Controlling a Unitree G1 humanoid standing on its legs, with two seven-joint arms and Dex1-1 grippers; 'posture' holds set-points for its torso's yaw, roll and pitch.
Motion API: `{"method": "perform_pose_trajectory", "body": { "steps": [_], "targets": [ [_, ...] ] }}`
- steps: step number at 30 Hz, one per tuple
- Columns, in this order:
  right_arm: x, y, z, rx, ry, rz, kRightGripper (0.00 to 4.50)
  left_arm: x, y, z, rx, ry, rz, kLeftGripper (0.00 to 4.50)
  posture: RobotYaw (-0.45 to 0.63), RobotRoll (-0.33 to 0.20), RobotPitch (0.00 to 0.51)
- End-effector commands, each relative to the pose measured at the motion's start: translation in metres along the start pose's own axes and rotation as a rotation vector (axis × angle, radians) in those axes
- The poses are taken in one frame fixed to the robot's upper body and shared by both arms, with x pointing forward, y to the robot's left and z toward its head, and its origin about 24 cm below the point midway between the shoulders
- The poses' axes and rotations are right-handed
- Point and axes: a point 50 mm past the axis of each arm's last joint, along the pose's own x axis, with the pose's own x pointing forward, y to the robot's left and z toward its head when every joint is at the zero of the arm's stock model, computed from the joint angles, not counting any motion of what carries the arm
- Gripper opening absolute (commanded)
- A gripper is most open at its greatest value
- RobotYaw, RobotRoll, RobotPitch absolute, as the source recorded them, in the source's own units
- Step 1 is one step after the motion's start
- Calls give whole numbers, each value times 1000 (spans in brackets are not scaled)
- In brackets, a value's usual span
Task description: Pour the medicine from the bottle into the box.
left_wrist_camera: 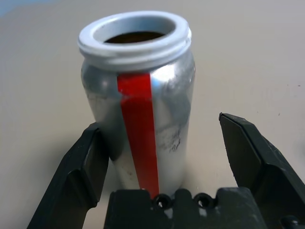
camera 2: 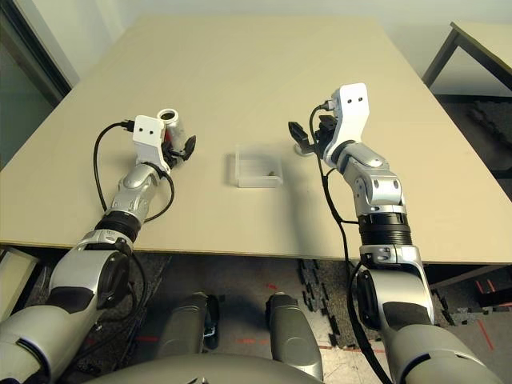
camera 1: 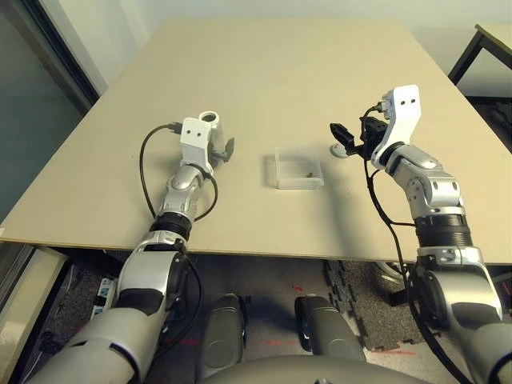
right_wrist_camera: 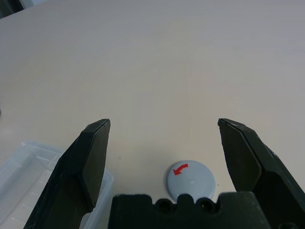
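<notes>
Nearest the robot, the box (camera 1: 298, 170) sits in the middle of the table (camera 1: 264, 72) with the medicine (camera 1: 309, 173), a tiny brown bit, already lying inside it, so the pour looks done. Just beyond on the robot's left, the left gripper (left_wrist_camera: 167, 157) stands spread, with the bottle (left_wrist_camera: 138, 95) upright and uncapped between its fingers (left_wrist_camera: 78, 171); one finger looks close against the bottle's side while the other stands clear of it, so nothing is clamped. The risk here is that a sideways or slanted pull-back drags that near finger along the wall and tips the empty bottle over, perhaps rolling it toward the box. On the right, the right gripper (right_wrist_camera: 164, 162) hangs spread and empty above the cap (right_wrist_camera: 191, 179), which lies on the table just beside the box; a careless descent could nudge the cap or the box's corner.
</notes>
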Motion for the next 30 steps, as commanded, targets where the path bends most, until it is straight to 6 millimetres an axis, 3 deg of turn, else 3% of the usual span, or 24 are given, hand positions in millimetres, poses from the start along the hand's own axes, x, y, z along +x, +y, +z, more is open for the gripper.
{"method": "perform_pose_trajectory", "body": {
  "steps": [1, 8, 14, 20, 24, 30],
  "targets": [
    [-1, -3, 0, 22, -14, -4, 4500, -5, 2, -1, -12, -15, 15, 4483, -106, 0, 107],
    [-6, -4, 7, 18, -35, 6, 4500, -20, 4, -3, -18, -46, 53, 4483, -73, 0, 112],
    [-18, -9, 14, 26, -80, -52, 4500, -51, 3, -1, -25, -65, 74, 4483, -48, 0, 120],
    [-33, -53, 4, 21, -96, -357, 4500, -86, 8, 13, -60, -107, 71, 4483, -24, 0, 130],
    [-38, -74, -3, 38, -118, -474, 4500, -92, 45, 29, -59, -157, 110, 4483, -3, 0, 134],
    [-42, -96, -14, 35, -104, -550, 4500, -72, 97, 46, -18, -186, 171, 4483, 11, 0, 134]
  ]
}}
